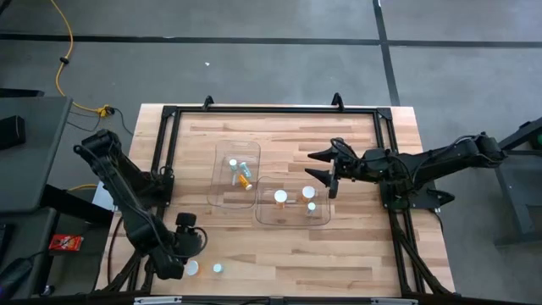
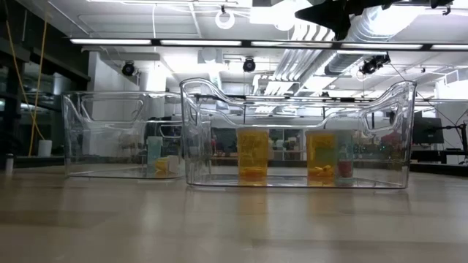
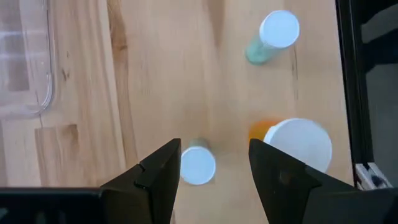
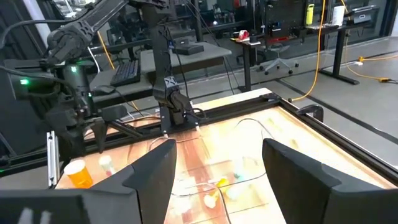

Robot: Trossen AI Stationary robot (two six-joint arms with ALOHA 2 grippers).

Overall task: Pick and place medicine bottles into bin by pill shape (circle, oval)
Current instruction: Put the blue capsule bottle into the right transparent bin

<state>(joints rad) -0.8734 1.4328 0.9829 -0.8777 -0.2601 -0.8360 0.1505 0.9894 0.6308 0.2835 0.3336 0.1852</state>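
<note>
Three bottles stand on their bases on the table near its near left corner: a pale green one (image 3: 273,37), an amber one with a wide white cap (image 3: 298,144) and a small white-capped one (image 3: 198,165). My left gripper (image 3: 214,168) (image 1: 179,263) is open above them, pointing down. Its fingers stand on either side of the small bottle, and I see no touch. My right gripper (image 1: 320,166) (image 4: 217,180) is open and empty, high over the far edge of the right clear bin (image 1: 325,220). That bin holds three bottles (image 1: 280,197), and the left clear bin (image 1: 215,182) holds three too (image 1: 245,180).
Both bins sit side by side mid-table; the low view shows the right bin (image 2: 191,131) in front and the left bin (image 2: 73,135) behind. A black frame rail (image 1: 271,110) runs round the table. Bare wood lies between the bins and the near edge.
</note>
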